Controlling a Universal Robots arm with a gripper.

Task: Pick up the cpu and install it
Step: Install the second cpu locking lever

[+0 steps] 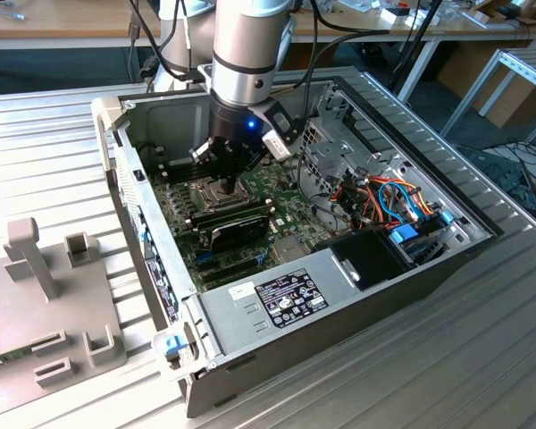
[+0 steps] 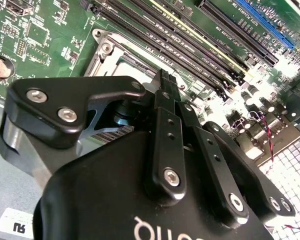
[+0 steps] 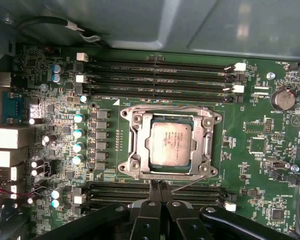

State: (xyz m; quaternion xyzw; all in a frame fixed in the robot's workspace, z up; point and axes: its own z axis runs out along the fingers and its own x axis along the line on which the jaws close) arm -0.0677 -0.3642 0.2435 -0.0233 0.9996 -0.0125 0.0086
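The cpu [image 3: 169, 145], a small flat square with a dull, blotchy silver-grey top bearing faint unreadable print, lies in the socket [image 3: 210, 150] on the green motherboard [image 3: 270, 165]. The hand [image 3: 160, 186] hovers beside the socket's edge, its fingers [image 2: 162, 95] pressed together, holding nothing.

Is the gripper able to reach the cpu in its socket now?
Probably yes. The cpu lies uncovered in the socket, and the gripper hangs just beside it, nothing between them.
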